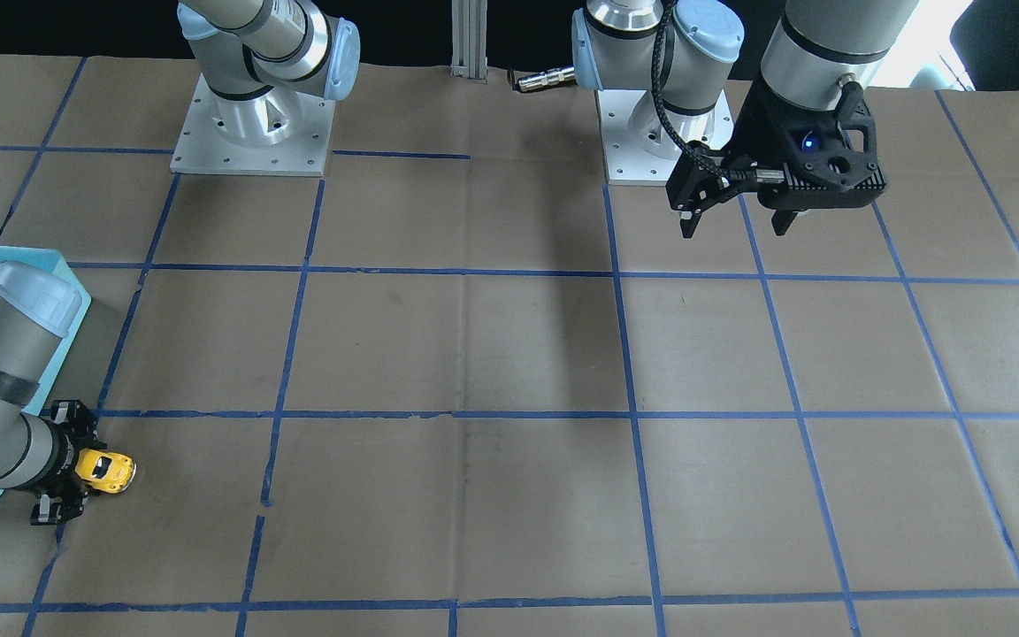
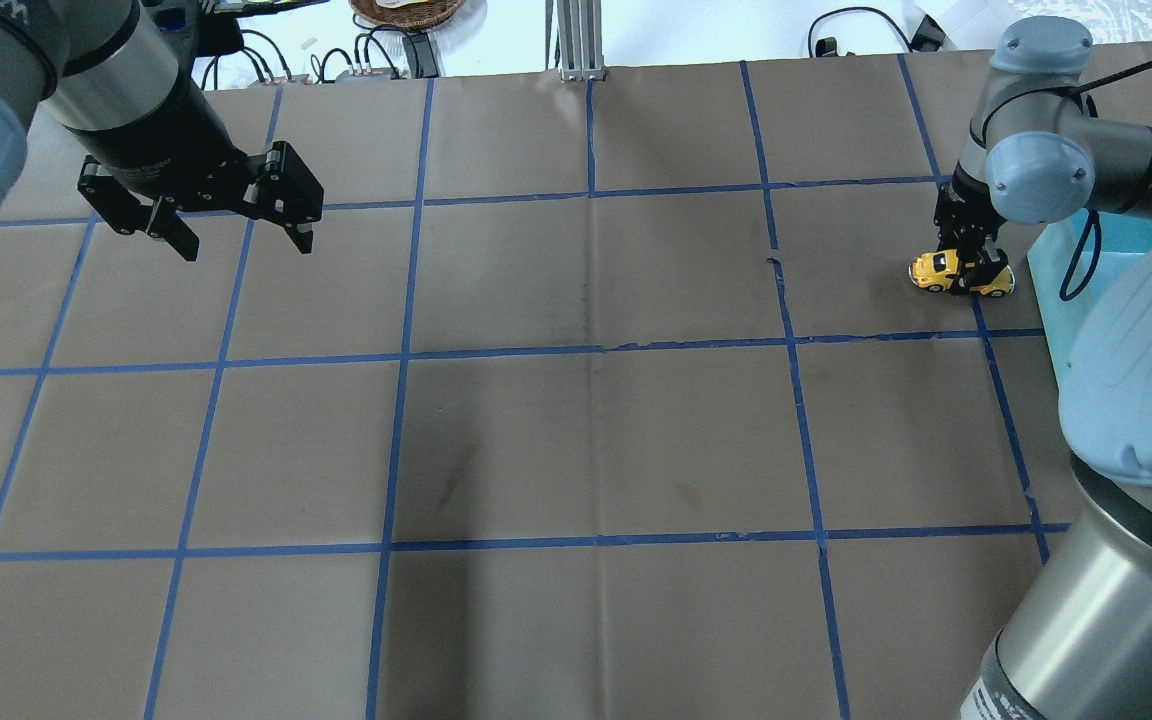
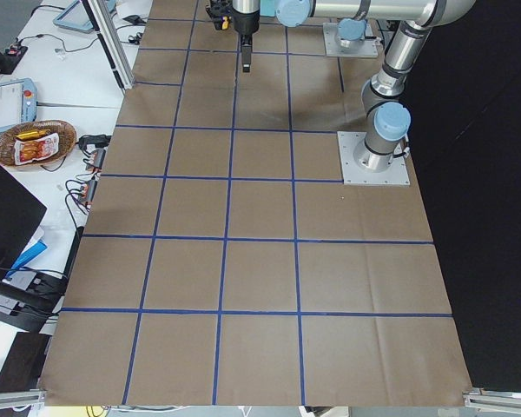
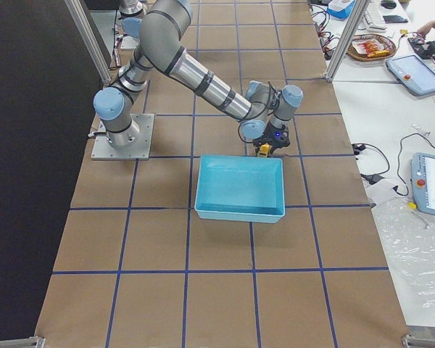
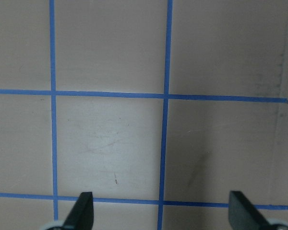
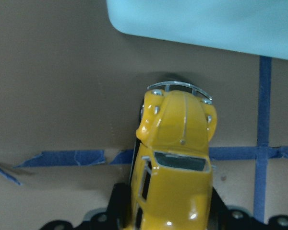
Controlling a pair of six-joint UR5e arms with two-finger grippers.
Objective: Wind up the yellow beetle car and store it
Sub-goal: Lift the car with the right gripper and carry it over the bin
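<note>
The yellow beetle car (image 2: pixel 944 268) sits at table level beside the light blue bin (image 2: pixel 1066 270), at the table's right side. My right gripper (image 2: pixel 971 262) is closing on the car's rear half. In the right wrist view the car (image 6: pixel 175 158) sits between the dark fingers with its silver bumper pointing away. It also shows in the front-facing view (image 1: pixel 111 471) and the exterior right view (image 4: pixel 263 149). My left gripper (image 2: pixel 246 245) is open and empty, hovering above the far left of the table; its fingertips (image 5: pixel 84 211) show over bare paper.
The bin (image 4: pixel 239 185) is a shallow rectangular tub with nothing visible in it. The table is covered in brown paper with a blue tape grid (image 2: pixel 591 350). The two arm bases (image 1: pixel 253 124) stand at the table's robot-side edge.
</note>
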